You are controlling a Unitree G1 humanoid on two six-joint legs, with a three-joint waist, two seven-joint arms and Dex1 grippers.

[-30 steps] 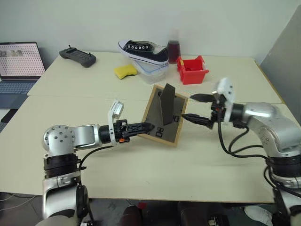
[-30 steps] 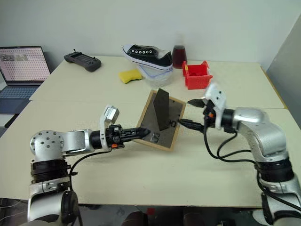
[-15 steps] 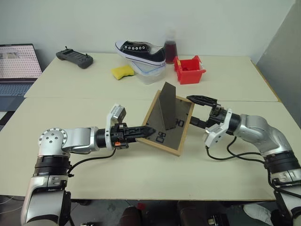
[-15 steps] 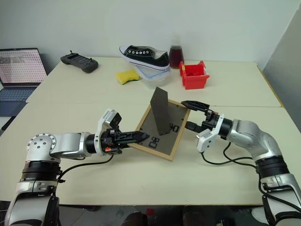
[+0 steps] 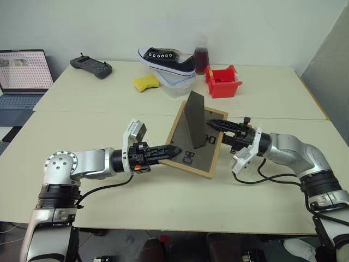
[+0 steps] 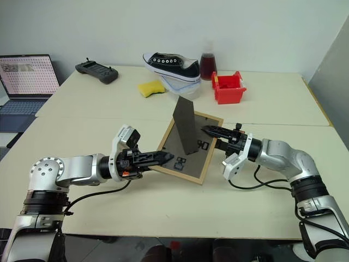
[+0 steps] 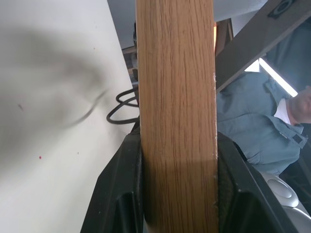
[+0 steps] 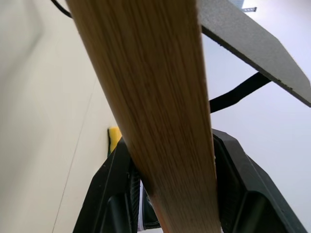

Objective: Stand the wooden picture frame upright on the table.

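Now both my grippers pinch the wooden picture frame, left gripper and right gripper on opposite edges, tilting it mid-table, stand out, ready to prop upright.

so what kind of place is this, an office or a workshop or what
Probably a robot test lab or office room: an open laptop and a black handheld controller sit on plain cream tables, beside mixed practice props such as a black-and-white sneaker and a red plastic bin.
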